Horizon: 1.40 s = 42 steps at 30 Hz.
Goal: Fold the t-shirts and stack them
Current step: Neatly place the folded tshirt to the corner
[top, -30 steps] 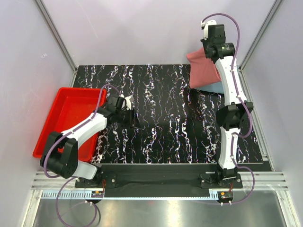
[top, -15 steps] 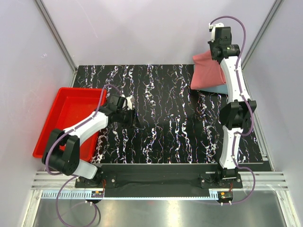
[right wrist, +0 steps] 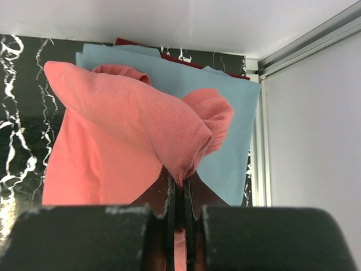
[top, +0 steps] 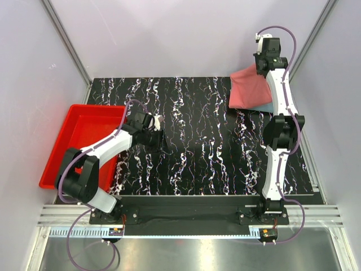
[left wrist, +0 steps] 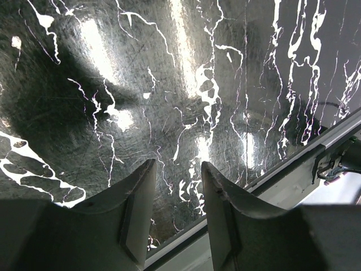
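The right pincer (right wrist: 179, 189) is clamped on a raised fold of the coral t-shirt (right wrist: 113, 141). The shirt lies over a blue t-shirt (right wrist: 231, 130) in the far right corner of the surface (top: 186, 141), its length running far edge to near. The left pincer (left wrist: 176, 197) hangs narrowly parted and empty over the surface's left half.

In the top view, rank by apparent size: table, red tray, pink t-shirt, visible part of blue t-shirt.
1. table
2. red tray
3. pink t-shirt
4. blue t-shirt, only a strip showing
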{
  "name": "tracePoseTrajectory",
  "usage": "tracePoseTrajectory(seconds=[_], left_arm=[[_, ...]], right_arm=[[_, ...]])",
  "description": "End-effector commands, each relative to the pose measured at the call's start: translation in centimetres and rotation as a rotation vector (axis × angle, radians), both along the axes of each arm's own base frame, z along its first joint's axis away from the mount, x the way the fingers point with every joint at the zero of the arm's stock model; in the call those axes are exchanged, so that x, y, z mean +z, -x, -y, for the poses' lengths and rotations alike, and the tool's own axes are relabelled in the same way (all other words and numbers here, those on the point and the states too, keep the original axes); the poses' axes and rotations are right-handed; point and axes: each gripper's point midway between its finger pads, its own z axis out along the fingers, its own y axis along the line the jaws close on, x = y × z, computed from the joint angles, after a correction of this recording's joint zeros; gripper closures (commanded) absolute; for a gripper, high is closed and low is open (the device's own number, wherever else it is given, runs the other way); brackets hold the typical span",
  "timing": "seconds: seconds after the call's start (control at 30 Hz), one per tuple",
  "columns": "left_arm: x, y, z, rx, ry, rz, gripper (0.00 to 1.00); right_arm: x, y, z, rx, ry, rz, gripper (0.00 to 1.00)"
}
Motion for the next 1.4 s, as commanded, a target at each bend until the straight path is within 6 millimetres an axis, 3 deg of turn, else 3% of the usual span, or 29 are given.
tracePoseTrajectory(seconds=[0.0, 0.67, 0.73, 0.8, 0.9, 0.93, 0.97, 1.0, 1.07, 1.17, 1.2, 1.23, 1.37], left_arm=[[1.0, -1.2, 0.6, -0.018, 0.011, 0.045, 0.58], [0.9, -2.1, 0.3, 0.020, -0.052, 0.029, 0.57], [1.1, -2.3, 0.4, 0.026, -0.055, 0.027, 0.57], [1.3, -2.3, 0.6, 0.026, -0.060, 0.028, 0.57], [1.4, -2.1, 0.7, 0.034, -0.072, 0.019, 0.57], [1.5, -2.1, 0.8, 0.040, -0.072, 0.020, 0.57], [1.5, -2.0, 0.9, 0.042, -0.079, 0.020, 0.57], [1.5, -1.9, 0.9, 0.052, -0.080, 0.014, 0.57], [1.8, -1.9, 0.9, 0.064, -0.084, 0.020, 0.57], [2.5, -1.8, 1.1, 0.091, -0.082, 0.031, 0.57], [2.6, -1.8, 1.1, 0.104, -0.080, 0.028, 0.57], [3.1, -1.7, 1.3, 0.105, -0.074, 0.036, 0.57], [4.9, -1.3, 1.5, 0.135, -0.027, 0.058, 0.57]], right_arm=[[1.5, -2.1, 1.7, -0.015, -0.030, 0.106, 1.00], [-9.5, -6.6, 8.7, -0.111, -0.037, 0.090, 0.99], [-10.1, -6.8, 9.8, -0.145, -0.017, 0.100, 0.88], [-11.0, -7.2, 10.8, -0.169, -0.007, 0.109, 0.86], [-11.4, -7.0, 12.6, -0.250, 0.040, 0.121, 0.63], [-11.1, -6.7, 13.6, -0.299, 0.070, 0.133, 0.57], [-10.8, -6.8, 14.0, -0.317, 0.084, 0.154, 0.43], [-10.5, -6.7, 14.4, -0.331, 0.099, 0.166, 0.36], [-8.7, -6.8, 15.0, -0.361, 0.116, 0.202, 0.19], [-3.9, -7.0, 14.7, -0.368, 0.086, 0.300, 0.01], [-2.6, -7.2, 14.2, -0.359, 0.050, 0.332, 0.00], [0.1, -7.0, 13.7, -0.349, 0.022, 0.381, 0.00], [5.3, -5.6, 10.9, -0.321, -0.114, 0.449, 0.00]])
